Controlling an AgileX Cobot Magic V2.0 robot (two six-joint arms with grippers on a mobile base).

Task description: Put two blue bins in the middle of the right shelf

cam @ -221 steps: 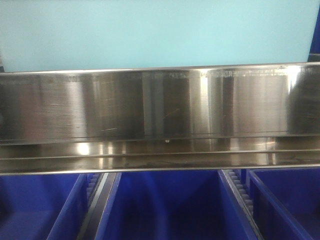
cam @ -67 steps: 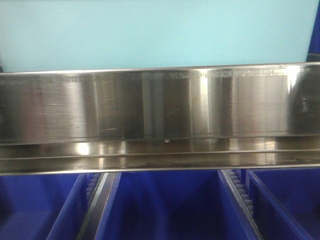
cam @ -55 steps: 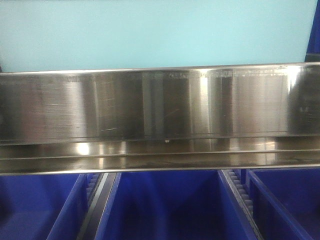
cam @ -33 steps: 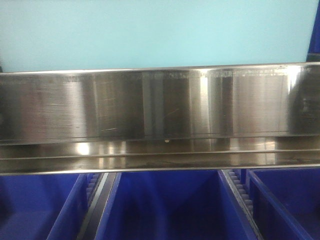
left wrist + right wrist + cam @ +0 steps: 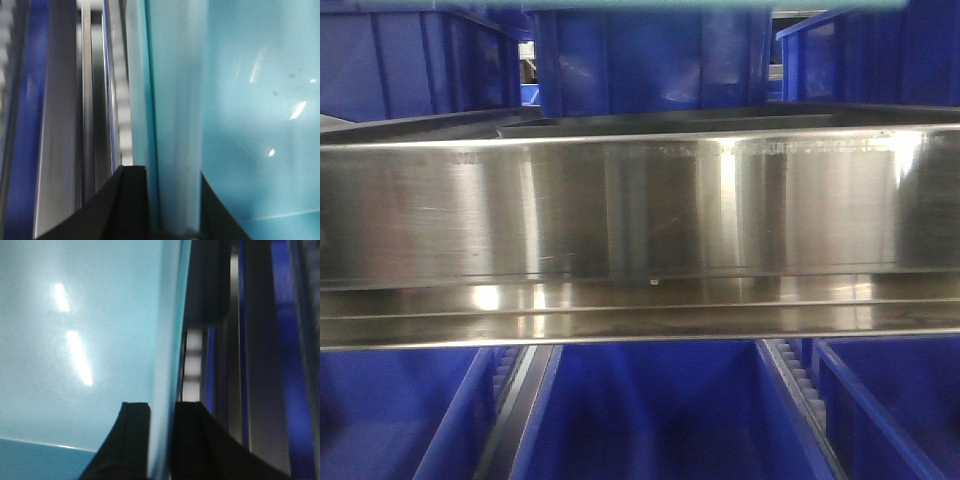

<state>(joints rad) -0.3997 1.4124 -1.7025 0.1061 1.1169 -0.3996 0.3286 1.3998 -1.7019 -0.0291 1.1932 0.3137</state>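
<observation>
A light-blue bin is held between both grippers. In the left wrist view my left gripper (image 5: pixel 169 172) is shut on the bin's wall (image 5: pixel 175 100). In the right wrist view my right gripper (image 5: pixel 162 406) is shut on the bin's opposite wall (image 5: pixel 167 340). In the front view only a thin strip of this bin (image 5: pixel 650 5) shows at the top edge, above the right shelf middle. That shelf's tall shiny steel front lip (image 5: pixel 640 210) spans the whole view. Neither gripper shows in the front view.
Dark blue bins (image 5: pixel 640 60) stand behind the steel tier, at the top of the front view. Below the lip are three more dark blue bins, left (image 5: pixel 390 410), middle (image 5: pixel 650 410) and right (image 5: pixel 890 400), with roller tracks (image 5: pixel 515 400) between them.
The light-blue bin that filled the space above the steel lip has risen almost out of the front view. The dark blue bins behind it now show.
</observation>
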